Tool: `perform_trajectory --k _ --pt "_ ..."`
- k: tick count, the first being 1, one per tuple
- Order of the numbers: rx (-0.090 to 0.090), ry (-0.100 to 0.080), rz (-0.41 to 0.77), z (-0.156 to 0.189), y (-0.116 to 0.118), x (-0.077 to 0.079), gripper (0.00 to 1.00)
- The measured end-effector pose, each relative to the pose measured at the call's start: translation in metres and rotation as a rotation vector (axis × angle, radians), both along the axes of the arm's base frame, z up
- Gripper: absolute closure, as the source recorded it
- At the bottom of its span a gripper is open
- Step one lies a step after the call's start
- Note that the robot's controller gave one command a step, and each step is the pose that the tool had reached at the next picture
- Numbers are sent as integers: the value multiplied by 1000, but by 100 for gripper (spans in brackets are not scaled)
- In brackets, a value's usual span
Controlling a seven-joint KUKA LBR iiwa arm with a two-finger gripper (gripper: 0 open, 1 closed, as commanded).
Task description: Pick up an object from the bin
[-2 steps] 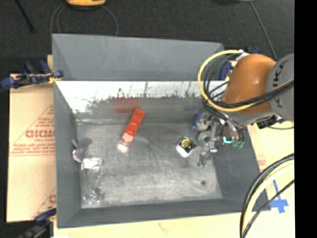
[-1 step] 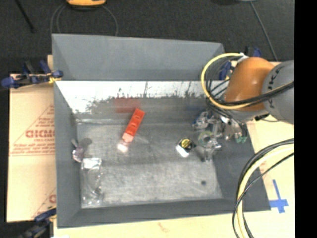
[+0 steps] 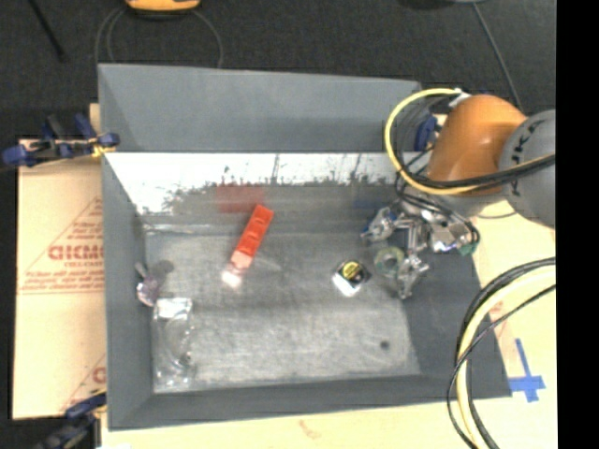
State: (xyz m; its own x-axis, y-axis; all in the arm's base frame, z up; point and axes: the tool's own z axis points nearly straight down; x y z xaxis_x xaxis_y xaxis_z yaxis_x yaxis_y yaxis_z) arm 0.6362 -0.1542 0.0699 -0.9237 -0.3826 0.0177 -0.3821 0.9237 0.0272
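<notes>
My gripper (image 3: pixel 404 267) hangs low at the right side of the bin, its metal fingers pointing down and spread apart with a round, clear greenish thing seen between them. Just left of it on the bin floor lies a small black, white and yellow thing (image 3: pixel 349 276), close to the fingers but apart from them. Further left, near the middle of the floor, lies an orange-red oblong tube with a pale pink end (image 3: pixel 247 241), tilted.
At the left end of the floor lie a small purple-grey piece (image 3: pixel 150 286) and a crumpled clear plastic wrapper (image 3: pixel 174 337). The arm with its orange cover and yellow cables comes in over the right wall.
</notes>
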Motion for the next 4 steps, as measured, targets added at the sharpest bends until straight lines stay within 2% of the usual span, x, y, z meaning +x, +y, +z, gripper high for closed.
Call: perform_trajectory --k 1,2,3,4 --pt "27 -21 399 2 9 9 0" --pt "33 -36 844 4 25 10 0" --pt "12 -35 842 5 33 11 0" --pt "2 -40 839 7 29 13 100"
